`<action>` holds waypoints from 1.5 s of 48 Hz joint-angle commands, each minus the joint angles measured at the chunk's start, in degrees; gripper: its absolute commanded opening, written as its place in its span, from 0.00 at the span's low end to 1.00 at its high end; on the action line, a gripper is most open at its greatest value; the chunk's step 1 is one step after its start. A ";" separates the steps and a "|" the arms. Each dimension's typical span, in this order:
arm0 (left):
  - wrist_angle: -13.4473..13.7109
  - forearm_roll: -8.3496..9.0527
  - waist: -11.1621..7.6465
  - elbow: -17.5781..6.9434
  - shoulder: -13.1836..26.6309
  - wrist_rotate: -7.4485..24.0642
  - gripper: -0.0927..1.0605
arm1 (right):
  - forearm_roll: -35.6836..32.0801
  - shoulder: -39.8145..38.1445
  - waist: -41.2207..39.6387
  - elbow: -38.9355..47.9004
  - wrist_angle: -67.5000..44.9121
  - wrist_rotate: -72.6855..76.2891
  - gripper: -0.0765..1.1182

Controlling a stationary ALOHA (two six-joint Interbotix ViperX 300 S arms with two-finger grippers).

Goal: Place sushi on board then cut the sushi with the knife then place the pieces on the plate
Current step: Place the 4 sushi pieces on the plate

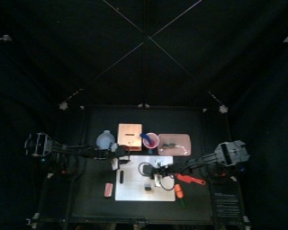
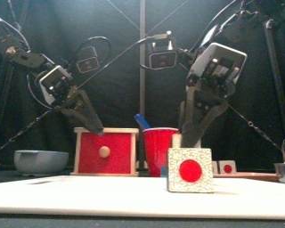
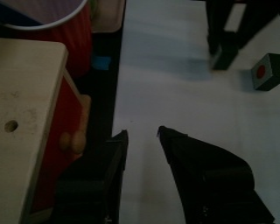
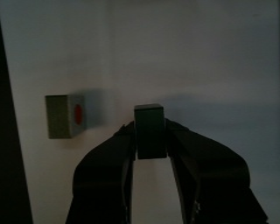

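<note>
A sushi piece, dark green with a red centre, is held in the air above the white cutting board. My right gripper has lifted it off the board and is shut on the sushi piece. A second piece lies on the board beside it, also visible as the small second piece and the second piece. My left gripper hovers open over the board's left part, next to the wooden box, holding nothing. A red knife lies by the board's right edge.
Behind the board stand the wooden box with a red drawer front, a red cup holding a blue knife, and the pink tray. A blue-grey bowl sits at the far left.
</note>
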 commanded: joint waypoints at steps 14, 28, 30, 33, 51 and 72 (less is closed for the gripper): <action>-0.44 0.00 0.09 -0.70 -0.79 0.09 0.73 | -1.93 -21.45 -18.98 13.01 11.69 0.00 0.56; -0.53 0.00 0.53 -0.88 -0.88 0.09 0.73 | -1.76 -25.84 -29.09 19.42 13.71 -0.09 0.56; -0.44 -0.09 0.70 -0.88 -0.79 0.09 0.73 | -1.67 -25.14 -30.32 20.30 12.48 -0.18 0.56; -0.44 -0.09 0.97 -0.97 -0.79 0.09 0.73 | -1.93 -24.26 -31.46 21.09 10.46 -0.18 0.58; -0.44 0.09 1.14 -0.97 -0.79 0.09 0.73 | -1.85 -18.81 -32.78 22.06 4.48 -0.09 0.75; -0.44 -0.09 1.05 -0.97 -0.79 0.00 0.73 | 0.35 -17.67 -9.93 11.78 2.90 -0.09 0.75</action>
